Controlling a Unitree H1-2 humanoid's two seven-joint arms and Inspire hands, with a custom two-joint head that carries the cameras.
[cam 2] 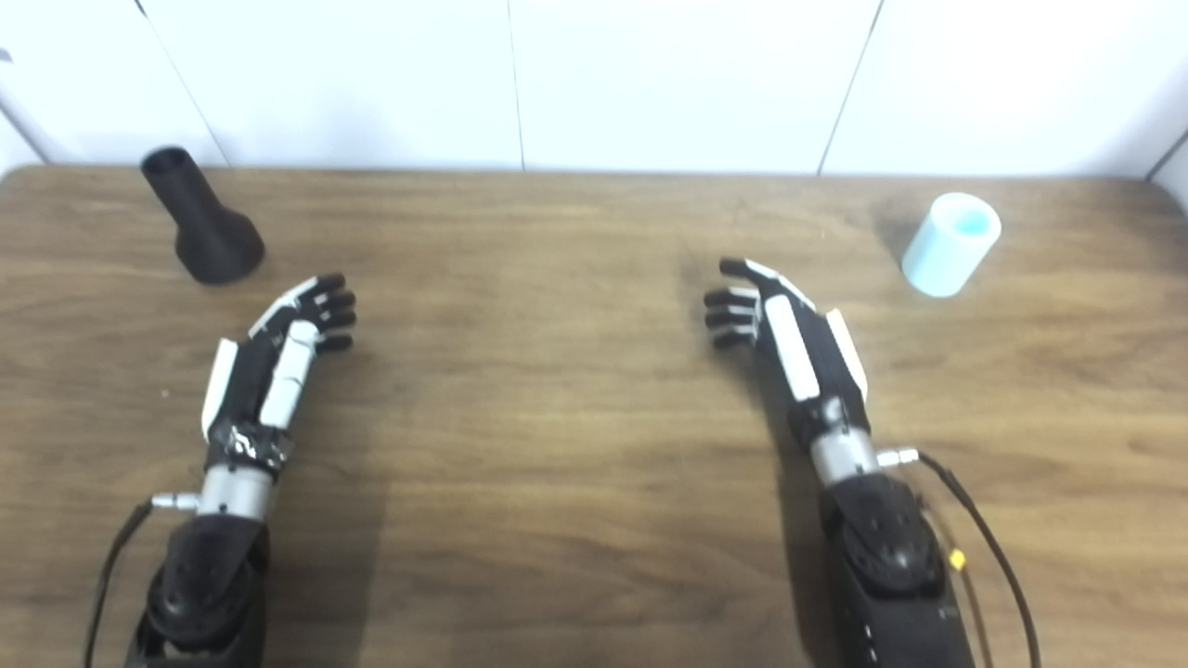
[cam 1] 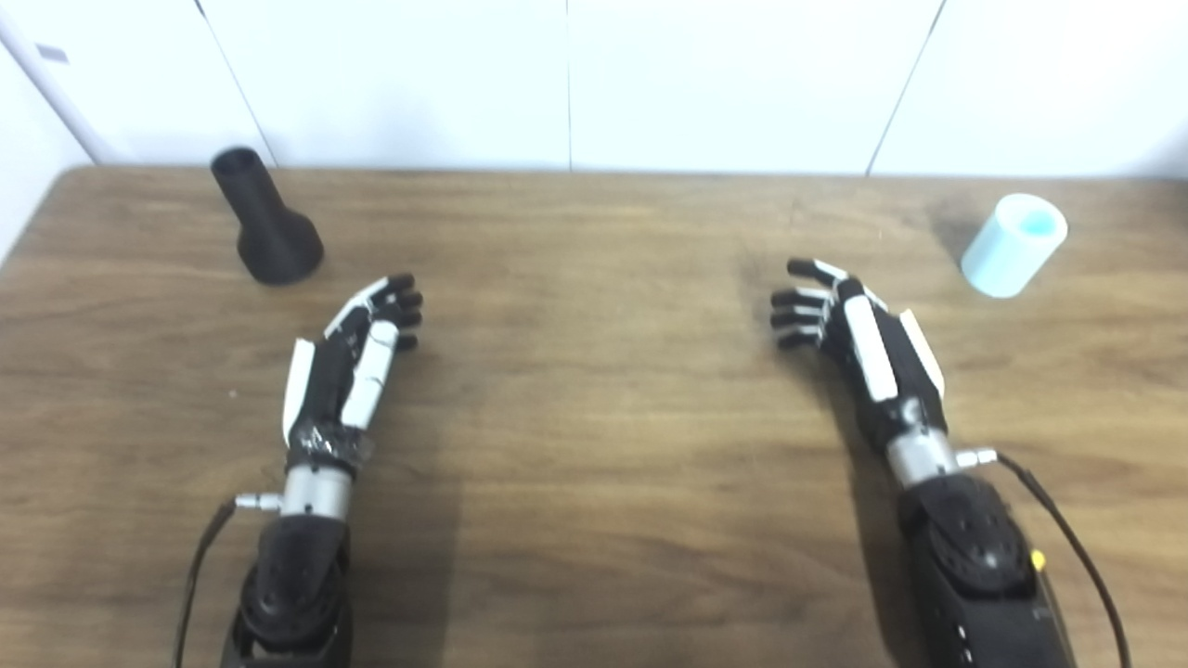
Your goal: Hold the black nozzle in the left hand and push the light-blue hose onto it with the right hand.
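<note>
Two robot hands hover over a wooden table (cam 1: 594, 417), both released and grasping nothing: the left hand (cam 1: 357, 357) sits near the black nozzle (cam 1: 264, 223), which stands wide end down at the far left, while the right hand (cam 1: 858, 334) lies short of the light-blue hose (cam 1: 1013, 244), a short piece standing upright at the far right. Only the right eye view shows the table's rounded far-right corner; the left eye view shows more of a white pipe (cam 1: 51, 88) slanting behind the far-left edge.
</note>
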